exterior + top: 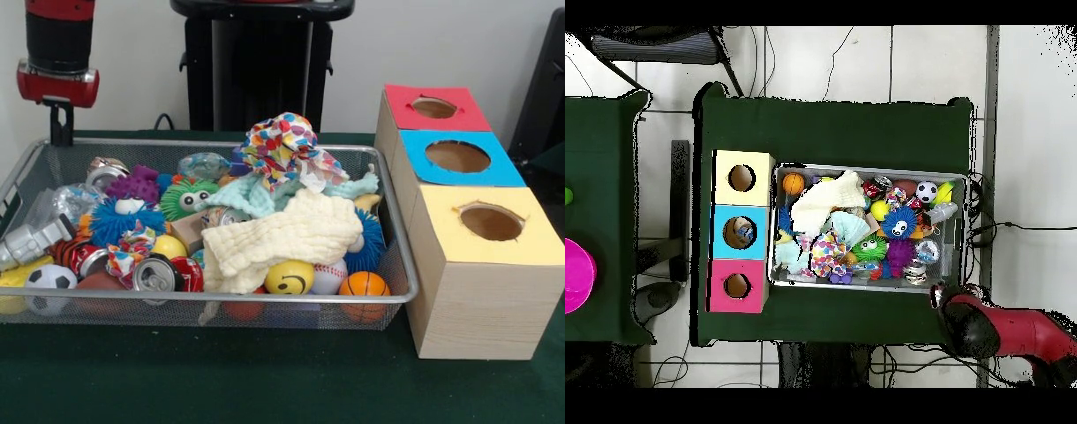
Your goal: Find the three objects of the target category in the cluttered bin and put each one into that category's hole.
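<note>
The wire-mesh bin is heaped with toys, cloths and cans; in the overhead view its rim lies right of the boxes. One clear crinkly bottle lies at the bin's left end, by the far right wall in the overhead view. Another glinting bottle lies at the back, half hidden by toys. The blue-surround hole is the middle one; from overhead something pale and blue shows inside it. My gripper hangs just outside the bin's far left corner.
A red-surround hole and a yellow-surround hole flank the blue one on the wooden boxes. A cream cloth, a polka-dot cloth, crushed cans and several balls cover the bin's contents.
</note>
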`<state>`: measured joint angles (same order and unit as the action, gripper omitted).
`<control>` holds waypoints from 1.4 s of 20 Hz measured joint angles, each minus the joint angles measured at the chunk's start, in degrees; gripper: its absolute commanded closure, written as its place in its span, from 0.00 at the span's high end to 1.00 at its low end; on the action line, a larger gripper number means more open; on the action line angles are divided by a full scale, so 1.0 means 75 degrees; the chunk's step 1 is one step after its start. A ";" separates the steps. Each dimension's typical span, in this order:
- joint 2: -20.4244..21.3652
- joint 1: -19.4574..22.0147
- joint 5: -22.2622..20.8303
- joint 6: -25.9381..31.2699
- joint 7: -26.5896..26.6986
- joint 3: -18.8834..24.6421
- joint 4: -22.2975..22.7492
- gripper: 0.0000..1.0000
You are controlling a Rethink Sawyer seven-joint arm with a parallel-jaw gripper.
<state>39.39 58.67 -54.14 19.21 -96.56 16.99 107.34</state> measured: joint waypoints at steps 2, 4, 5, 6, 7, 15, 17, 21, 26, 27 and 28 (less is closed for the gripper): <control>0.0020 -0.0228 0.0267 0.0000 0.0000 -0.0093 0.0000 0.00; 0.0016 -0.0365 0.0417 0.0000 0.0000 -0.0130 0.0000 0.00; 0.0015 -0.0441 0.0489 -0.0002 0.0000 -0.0151 -0.0001 0.00; 0.0006 -0.0568 0.0573 -0.0003 -0.0001 -0.0190 -0.0001 0.00; -0.0004 -0.0695 0.0658 -0.0005 -0.0002 -0.0228 -0.0001 0.00; -0.0250 -0.1280 0.0821 -0.0365 -0.0002 -0.0515 -0.0001 1.00; -0.0289 -0.1333 0.0838 -0.0466 -0.0002 -0.0583 0.0000 1.00; -0.0288 -0.1495 0.0954 -0.0595 -0.0002 -0.0803 0.0000 1.00; -0.0039 -0.1481 0.1274 -0.0595 -0.0002 -0.0959 0.0001 1.00; 0.0020 -0.1457 0.1332 -0.0595 -0.0002 -0.0960 0.0001 1.00; 0.0177 -0.1374 0.1507 -0.0595 -0.0002 -0.0958 0.0002 1.00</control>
<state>40.71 48.37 -42.83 14.74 -96.57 9.81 107.35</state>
